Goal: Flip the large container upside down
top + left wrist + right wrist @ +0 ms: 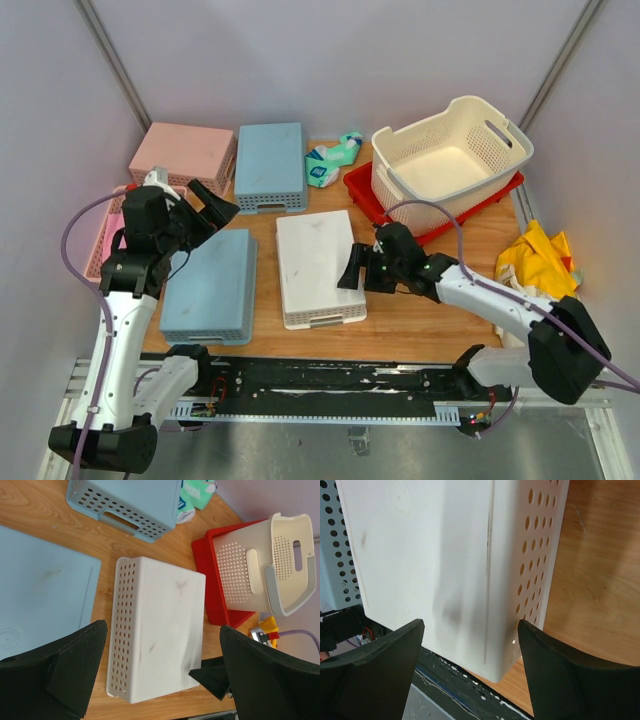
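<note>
Wood table (400,312), plain grey walls left, back and right, black rail (330,385) along the near edge. The large container (450,155) sits far right, mouth up, on a red tray (358,188). I can't see its base, and it covers most of the tray. Left gripper (162,627) is spread wide with nothing between the fingers, held up over the left half of the table. Right gripper (470,625) is also wide apart and empty, over the near right corner of an upturned white basket (315,262), well apart from the container. One blue basket (210,285) lies just left of the white one. A second blue basket (270,165) and a pink basket (185,155) are at the back, all bottom up. A pink perforated thing (100,250) at the left edge is mostly behind my left arm (115,330), can't tell what it is. Green pouch (332,160): print unreadable. Yellow cloth (540,260) is at the right edge, its lower part behind the right arm (500,300). The right wrist view crops the white basket.
</note>
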You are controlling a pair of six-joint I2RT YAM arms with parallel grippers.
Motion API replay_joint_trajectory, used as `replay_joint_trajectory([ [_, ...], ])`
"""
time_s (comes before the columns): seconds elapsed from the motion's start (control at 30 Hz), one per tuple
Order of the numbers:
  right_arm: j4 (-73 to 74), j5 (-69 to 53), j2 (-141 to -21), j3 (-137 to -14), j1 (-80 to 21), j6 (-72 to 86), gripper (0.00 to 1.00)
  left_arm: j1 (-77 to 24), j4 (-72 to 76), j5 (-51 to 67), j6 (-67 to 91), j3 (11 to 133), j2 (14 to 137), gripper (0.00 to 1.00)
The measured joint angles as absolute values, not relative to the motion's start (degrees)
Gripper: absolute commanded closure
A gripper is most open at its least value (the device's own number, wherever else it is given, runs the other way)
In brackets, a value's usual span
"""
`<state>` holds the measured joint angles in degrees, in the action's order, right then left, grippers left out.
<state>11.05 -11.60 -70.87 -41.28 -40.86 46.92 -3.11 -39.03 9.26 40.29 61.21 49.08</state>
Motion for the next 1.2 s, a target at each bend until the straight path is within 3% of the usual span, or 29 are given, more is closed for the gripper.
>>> replay_joint_trajectory([
  [0.4,10.02,-15.03,-90.00,-59.94,-43.53,36.38,0.23,-3.11,-38.65,11.70,39.70,58.28,48.90,0.01],
  [0.53,14.90,-11.86,-87.85,-61.60,-43.53,32.32,0.22,-3.11,-38.65,12.51,38.89,57.52,48.40,0.01],
  [0.7,24.60,0.49,-74.46,-62.70,-43.09,24.99,0.20,-4.40,-38.76,12.58,36.82,57.78,48.51,0.01],
  [0.93,28.99,15.38,-61.82,-68.90,-36.10,12.36,0.19,-27.11,-37.65,2.37,34.37,63.64,54.48,0.01],
  [1.07,30.52,16.40,-65.84,-74.67,-31.55,5.34,0.19,-39.46,-36.47,-4.49,33.98,65.39,62.15,0.01],
  [1.2,33.06,13.45,-75.50,-82.39,-28.03,-0.25,0.20,-44.93,-35.83,-6.98,33.80,65.41,68.01,0.01],
])
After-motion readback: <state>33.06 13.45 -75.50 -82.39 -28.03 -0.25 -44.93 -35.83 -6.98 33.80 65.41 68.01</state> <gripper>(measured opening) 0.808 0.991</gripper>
